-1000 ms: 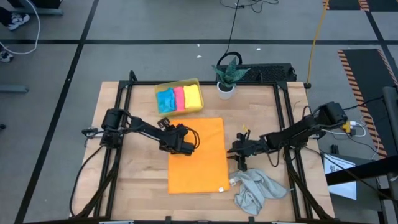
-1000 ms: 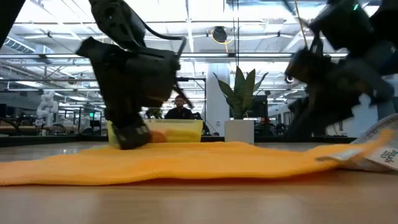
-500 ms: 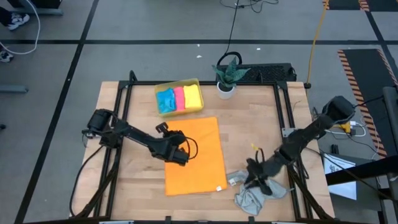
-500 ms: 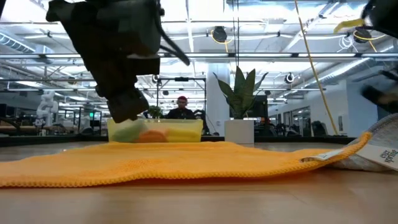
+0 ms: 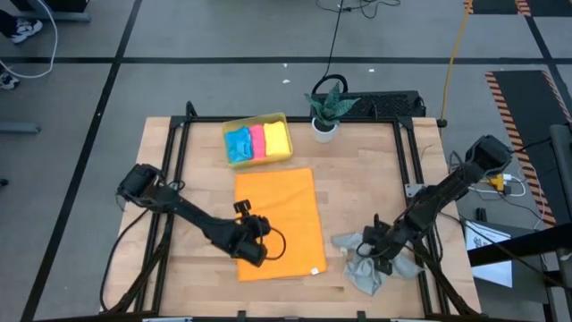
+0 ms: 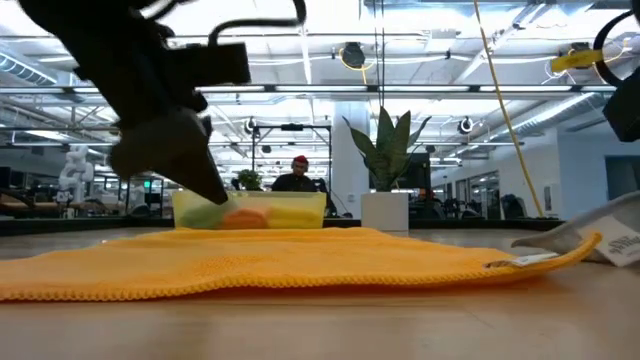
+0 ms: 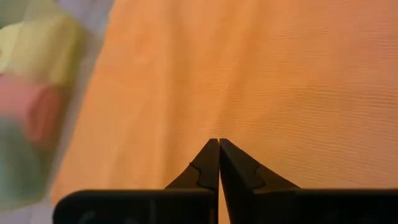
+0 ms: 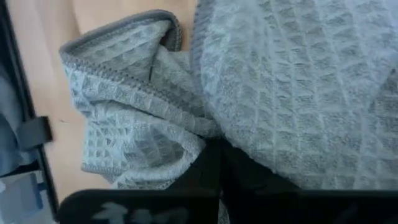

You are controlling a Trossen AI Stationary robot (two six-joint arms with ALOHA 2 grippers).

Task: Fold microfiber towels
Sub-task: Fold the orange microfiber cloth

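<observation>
Left gripper [image 5: 251, 251] clenched empty over the near-left part of the flat orange microfiber towel [image 5: 279, 221], spread mid-table. Right gripper [image 5: 373, 253] clenched on the crumpled light grey waffle-weave towel [image 5: 365, 268] near the table's front-right. Blue, pink, yellow towels [image 5: 257, 141] sit in the yellow tray [image 5: 252, 122].

Both arms reached inward and low; the left end effector [image 5: 251, 249] and right end effector [image 5: 367, 253] were closed.

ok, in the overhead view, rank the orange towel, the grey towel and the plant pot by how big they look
1. orange towel, spread flat, clearly largest.
2. grey towel, crumpled, so it shows smaller.
3. plant pot, smallest.
</observation>
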